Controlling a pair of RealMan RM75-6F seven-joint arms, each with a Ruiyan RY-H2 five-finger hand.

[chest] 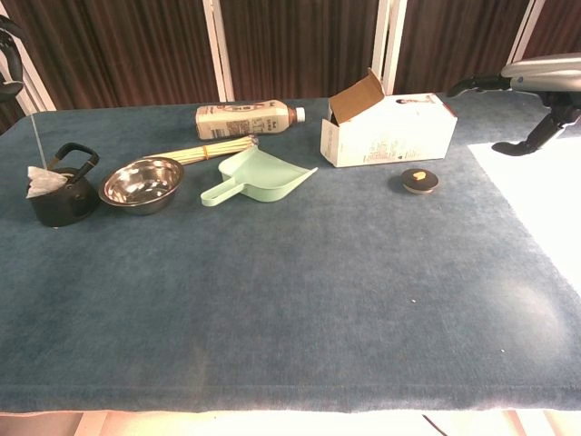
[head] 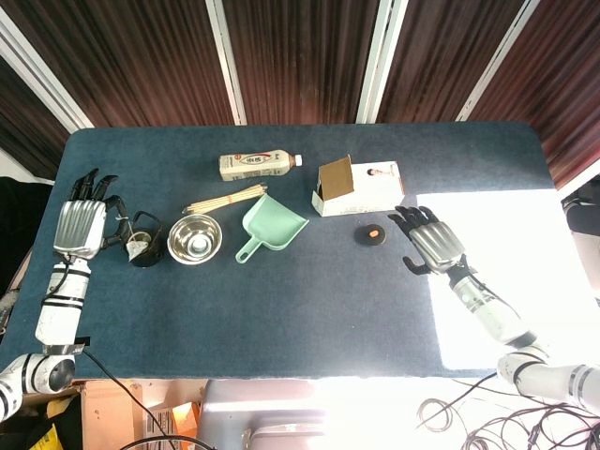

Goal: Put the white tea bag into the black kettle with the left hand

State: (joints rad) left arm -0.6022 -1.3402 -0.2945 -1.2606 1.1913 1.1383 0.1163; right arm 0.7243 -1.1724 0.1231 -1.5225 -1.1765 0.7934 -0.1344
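Observation:
The black kettle (head: 145,246) (chest: 62,194) stands at the table's left side, its handle up. The white tea bag (head: 137,249) (chest: 43,182) hangs on its string right at the kettle's open mouth, touching the rim on the left side. My left hand (head: 82,226) is just left of the kettle and pinches the top of the string; only its fingertips (chest: 9,29) show in the chest view's corner. My right hand (head: 429,243) (chest: 536,74) hovers at the right of the table, fingers apart and holding nothing.
Right of the kettle sit a steel bowl (head: 194,239), a bundle of wooden sticks (head: 225,198) and a green dustpan (head: 271,226). A bottle (head: 258,164) lies behind them. An open white box (head: 358,187) and a small black disc (head: 372,234) are mid-right.

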